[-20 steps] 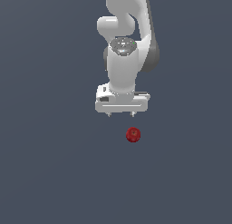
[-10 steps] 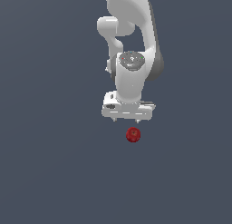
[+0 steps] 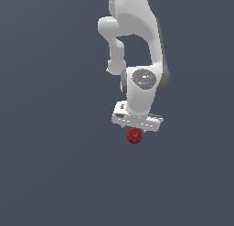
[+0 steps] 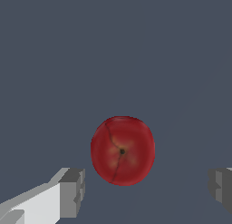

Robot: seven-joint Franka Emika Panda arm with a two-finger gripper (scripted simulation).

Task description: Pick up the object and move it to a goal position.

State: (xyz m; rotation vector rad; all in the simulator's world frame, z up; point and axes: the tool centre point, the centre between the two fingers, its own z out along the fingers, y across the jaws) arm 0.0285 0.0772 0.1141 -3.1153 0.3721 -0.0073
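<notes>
Jaws lower, over one apple (image 3: 134, 136)

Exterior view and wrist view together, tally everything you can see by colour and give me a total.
Dark red: 1, the apple-like ball
White: 1, the robot arm with its gripper, jaws open
Dark grey: 1, the bare surface
Total: 3

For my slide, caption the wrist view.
Open grey fingers flank a glossy dark-red apple-like ball without touching it.
</notes>
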